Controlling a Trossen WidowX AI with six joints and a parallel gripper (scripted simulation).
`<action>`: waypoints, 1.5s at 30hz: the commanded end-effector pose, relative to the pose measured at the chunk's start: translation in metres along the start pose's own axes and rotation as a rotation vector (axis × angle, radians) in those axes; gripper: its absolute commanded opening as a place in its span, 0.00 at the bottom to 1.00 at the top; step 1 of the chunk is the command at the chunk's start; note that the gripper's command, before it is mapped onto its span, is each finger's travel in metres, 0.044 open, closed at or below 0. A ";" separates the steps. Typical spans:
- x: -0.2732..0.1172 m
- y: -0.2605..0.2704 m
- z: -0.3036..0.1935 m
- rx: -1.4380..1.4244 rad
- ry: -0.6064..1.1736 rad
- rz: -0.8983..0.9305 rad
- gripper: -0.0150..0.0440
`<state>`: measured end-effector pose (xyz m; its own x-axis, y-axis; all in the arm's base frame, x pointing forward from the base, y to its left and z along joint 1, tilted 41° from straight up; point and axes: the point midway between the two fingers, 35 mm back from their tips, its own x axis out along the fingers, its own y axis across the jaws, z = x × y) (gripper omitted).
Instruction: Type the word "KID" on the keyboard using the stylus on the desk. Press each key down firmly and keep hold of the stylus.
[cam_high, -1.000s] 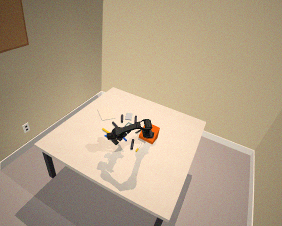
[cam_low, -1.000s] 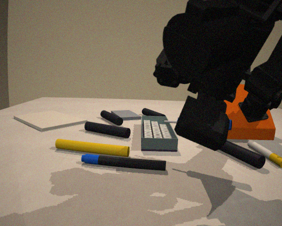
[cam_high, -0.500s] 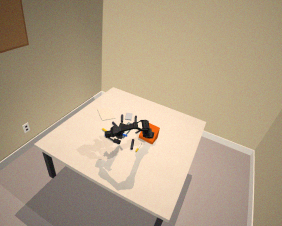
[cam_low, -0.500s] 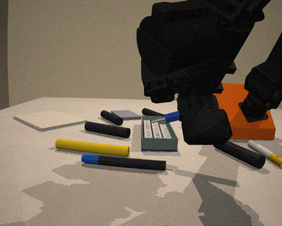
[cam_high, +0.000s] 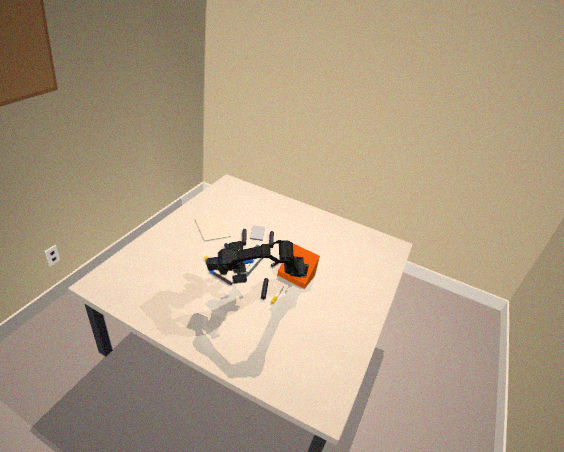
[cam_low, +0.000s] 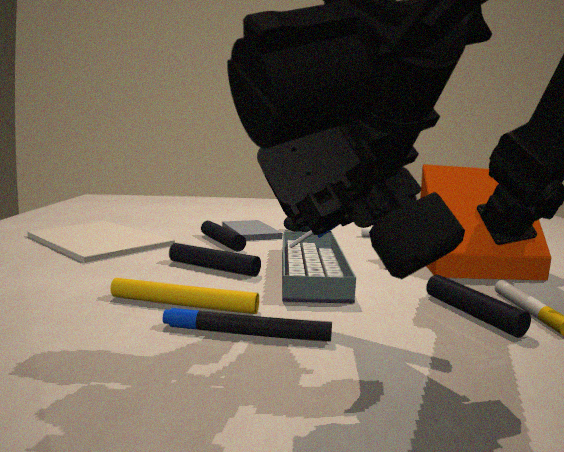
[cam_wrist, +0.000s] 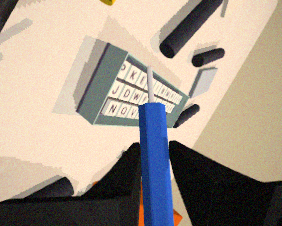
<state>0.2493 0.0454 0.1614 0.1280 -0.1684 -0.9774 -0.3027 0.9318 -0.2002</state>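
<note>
The keyboard (cam_high: 255, 267) (cam_low: 319, 290) (cam_wrist: 102, 85) is a grey-green tray with three rows of white letter keys. In the wrist view, P, K and E show in one outer row, J, D and W in the middle row, and N, O and V in the other outer row. My gripper (cam_low: 320, 226) (cam_wrist: 154, 147) is shut on the blue stylus (cam_high: 248, 261) (cam_low: 324, 233) (cam_wrist: 154, 165). Its thin grey tip overlaps the P-K-E row just past E in the wrist view. In the exterior view the tip shows over the keys near the left wall; contact cannot be told. The stylus partly hides the keys.
A yellow cylinder (cam_low: 185, 296) and a blue-capped black marker (cam_low: 265, 326) lie in front of the keyboard. Black cylinders (cam_low: 215, 259) (cam_low: 477, 307) lie on both sides. A grey tile (cam_low: 252, 229) lies behind, a pale tile (cam_low: 100, 240) at left. The arm base stands on an orange block (cam_low: 490, 267).
</note>
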 end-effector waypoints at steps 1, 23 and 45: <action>0.002 -0.008 0.002 -0.111 0.017 -0.017 0.25; 0.016 -0.046 0.006 -0.791 0.153 -0.035 0.25; 0.043 -0.037 0.017 -1.054 0.210 -0.010 0.25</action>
<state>0.2817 0.0014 0.1378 0.0079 -0.3179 -0.9481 -0.9766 0.2014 -0.0756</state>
